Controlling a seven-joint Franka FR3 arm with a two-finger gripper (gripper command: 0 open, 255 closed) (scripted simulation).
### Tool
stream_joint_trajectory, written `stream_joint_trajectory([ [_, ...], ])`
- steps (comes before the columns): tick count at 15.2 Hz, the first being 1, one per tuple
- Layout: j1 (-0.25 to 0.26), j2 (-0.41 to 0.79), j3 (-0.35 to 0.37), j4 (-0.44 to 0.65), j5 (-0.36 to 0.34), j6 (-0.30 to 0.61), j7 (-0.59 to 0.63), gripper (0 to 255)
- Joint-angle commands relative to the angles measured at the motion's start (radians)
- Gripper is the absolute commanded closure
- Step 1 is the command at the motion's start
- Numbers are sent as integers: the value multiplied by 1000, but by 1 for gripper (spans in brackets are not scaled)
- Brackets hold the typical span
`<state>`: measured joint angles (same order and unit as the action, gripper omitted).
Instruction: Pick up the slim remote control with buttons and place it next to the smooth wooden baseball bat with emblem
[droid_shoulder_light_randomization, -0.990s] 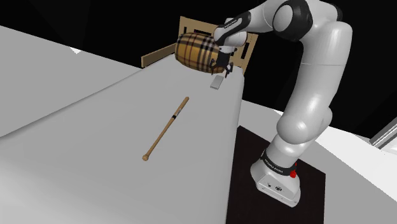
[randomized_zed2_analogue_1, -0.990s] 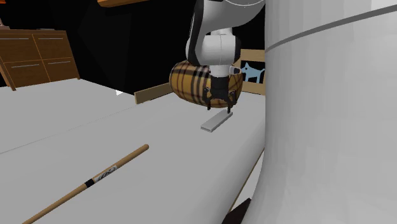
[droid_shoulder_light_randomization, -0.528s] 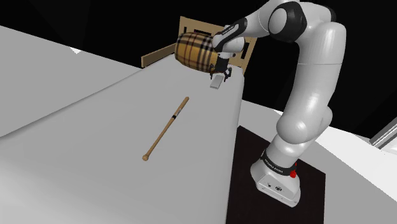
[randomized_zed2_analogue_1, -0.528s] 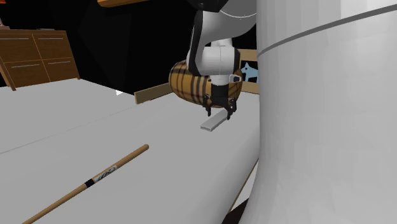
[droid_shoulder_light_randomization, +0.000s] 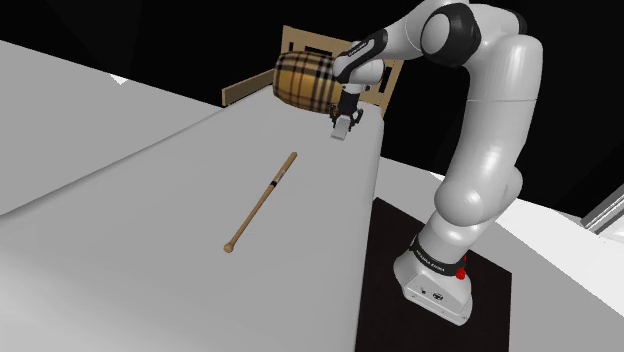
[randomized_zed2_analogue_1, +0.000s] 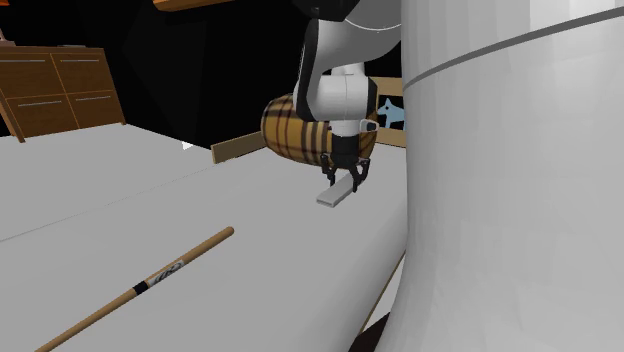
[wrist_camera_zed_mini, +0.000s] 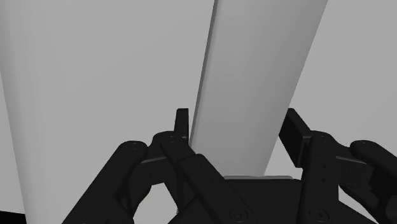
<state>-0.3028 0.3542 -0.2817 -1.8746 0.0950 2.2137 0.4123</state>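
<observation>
The slim remote control (droid_shoulder_light_randomization: 341, 131) is a plain grey slab lying at the far end of the white surface (droid_shoulder_light_randomization: 150, 230), close to its edge. My gripper (droid_shoulder_light_randomization: 346, 120) points down on the remote's far end. From the second exterior view the gripper (randomized_zed2_analogue_1: 350, 180) has its fingers on the remote (randomized_zed2_analogue_1: 337, 194), which still lies on the surface. In the wrist view the gripper (wrist_camera_zed_mini: 237, 127) is shut on the remote (wrist_camera_zed_mini: 254, 70), one black finger against each long side. The wooden baseball bat (droid_shoulder_light_randomization: 262, 201) with a black band and emblem lies nearer, also seen as the bat (randomized_zed2_analogue_1: 140, 288).
A plaid barrel-shaped object (droid_shoulder_light_randomization: 305, 80) sits right behind the gripper, with wooden boards (droid_shoulder_light_randomization: 300, 42) beyond it. A wooden drawer unit (randomized_zed2_analogue_1: 60, 85) stands far off. The arm's white link (randomized_zed2_analogue_1: 500, 180) blocks the second exterior view's right. The stand (droid_shoulder_light_randomization: 435, 280) is beside the surface's edge.
The gripper came down over the remote's far end and its fingers closed from wide apart onto the remote's sides. The bat stayed put, but the plaid object shifted slightly left.
</observation>
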Motion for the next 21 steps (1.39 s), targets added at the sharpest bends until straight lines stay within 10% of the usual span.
stream_joint_trajectory([
  [1,0,0,0,0,0,0,0,255],
  [21,8,-72,-10,68,-27,-138,15,255],
])
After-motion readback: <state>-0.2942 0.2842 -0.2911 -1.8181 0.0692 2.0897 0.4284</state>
